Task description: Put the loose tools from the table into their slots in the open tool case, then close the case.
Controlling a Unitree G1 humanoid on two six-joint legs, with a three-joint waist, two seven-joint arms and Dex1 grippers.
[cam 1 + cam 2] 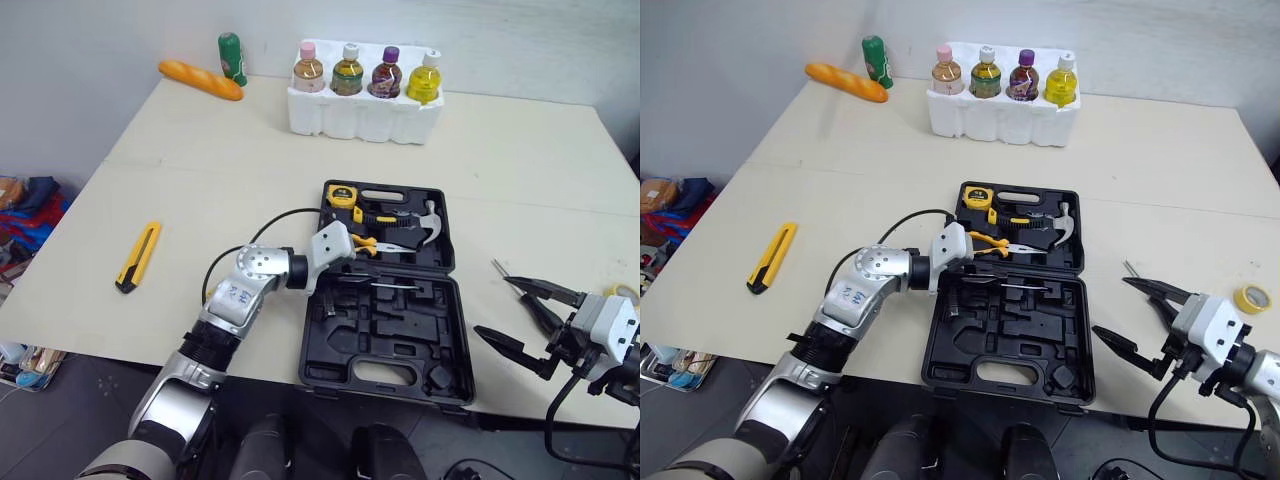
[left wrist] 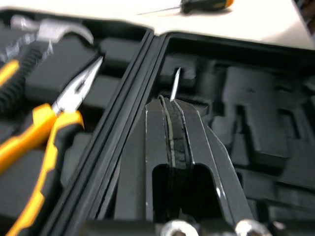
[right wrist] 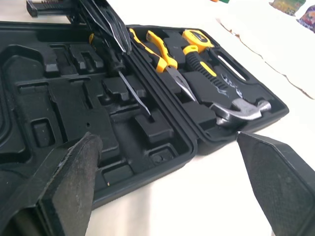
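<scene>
The black tool case (image 1: 385, 345) lies open in the middle of the table. Its far half holds a yellow tape measure (image 1: 342, 194), a hammer (image 1: 427, 223) and yellow-handled pliers (image 2: 47, 142). My left gripper (image 2: 171, 104) hovers over the hinge, shut on nothing, above a thin screwdriver whose metal shaft (image 1: 1025, 286) points across the moulded slots of the near half. My right gripper (image 1: 1120, 310) stands open just right of the case, near the table's front edge, with nothing between its fingers (image 3: 74, 169). A yellow utility knife (image 1: 138, 256) lies loose at the left.
Another screwdriver (image 2: 205, 5) lies on the table right of the case, behind my right gripper. A roll of yellow tape (image 1: 1251, 298) sits at the far right. A white foam tray (image 1: 362, 110) of bottles, a bread loaf (image 1: 200, 80) and a green bottle (image 1: 232, 57) stand at the back.
</scene>
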